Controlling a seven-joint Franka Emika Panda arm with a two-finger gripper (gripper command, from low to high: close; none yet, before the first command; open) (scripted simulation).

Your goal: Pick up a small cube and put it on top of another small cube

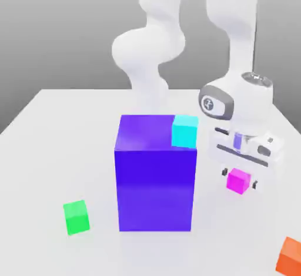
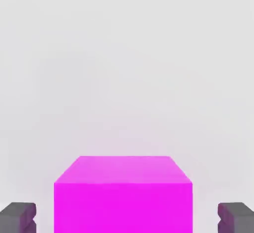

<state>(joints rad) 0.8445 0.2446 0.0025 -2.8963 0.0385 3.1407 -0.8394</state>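
We see the tool (image 1: 240,178) low over the pale worktop (image 1: 59,145), toward the exterior view's right, with its fingers apart. The pink cube (image 1: 238,181) lies between the fingertips (image 2: 18,217), and in the hand view we can make out a pale gap on each side of it, so neither finger is touching it and we have no grip on it. The cube's near face and top both show there, its edges squared up to the fingers. We cannot tell for certain whether its underside rests on the worktop.

In the exterior view, we find the green cube (image 1: 76,217) on the worktop toward the left, well apart from the pink one, with nothing on top of it. It is turned a little. Between the two stands the big purple block (image 1: 155,181), upright and far larger than any of the cubes. The cyan cube (image 1: 185,132) appears to sit on the block's top, by its edge on the exterior view's right. We also have the orange cube (image 1: 290,258) at the lower right corner of that view, partly cut off by the frame. The white arm (image 1: 235,16) reaches down from above to the tool.
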